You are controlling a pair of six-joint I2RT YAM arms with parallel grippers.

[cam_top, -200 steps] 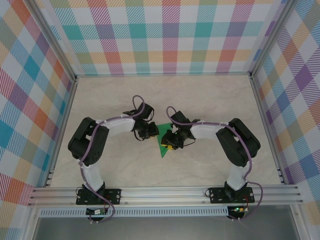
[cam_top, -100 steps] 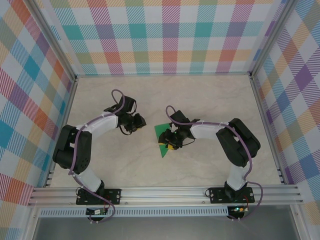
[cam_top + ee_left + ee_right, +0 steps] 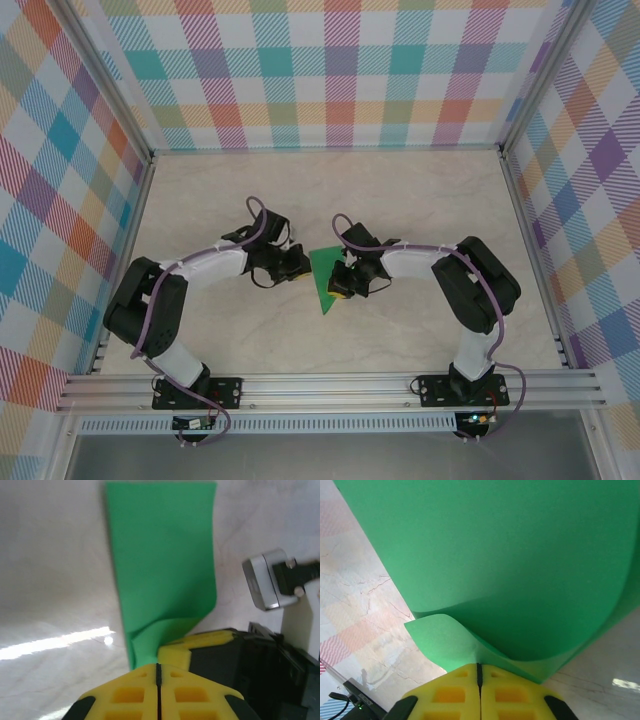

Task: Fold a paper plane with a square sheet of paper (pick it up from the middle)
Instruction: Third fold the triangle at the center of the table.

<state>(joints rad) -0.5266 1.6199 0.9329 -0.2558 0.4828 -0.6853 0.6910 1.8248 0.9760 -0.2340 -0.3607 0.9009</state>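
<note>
The bright-green sheet of paper (image 3: 322,276) lies mid-table as a folded, pointed shape, partly lifted. My right gripper (image 3: 341,287) is shut on its right edge. In the right wrist view the paper (image 3: 510,555) curls up out of the seam between the closed yellow fingertips of the right gripper (image 3: 479,666). My left gripper (image 3: 300,268) hovers by the paper's left side with its jaws shut. In the left wrist view the left gripper (image 3: 158,666) has its tips at the paper's (image 3: 162,555) near corner, and no paper shows in the seam. A yellow finger (image 3: 200,642) of the right gripper is beside it.
The pale marble tabletop (image 3: 420,200) is boxed in by plaid walls (image 3: 340,80) and aluminium posts. A rail (image 3: 330,385) runs along the near edge by the arm bases. The right wrist's silver camera (image 3: 267,580) shows close beside the paper.
My left arm swung away to the left half a second ago and has come back to the paper's left edge. The right gripper has stayed put, holding the paper.
</note>
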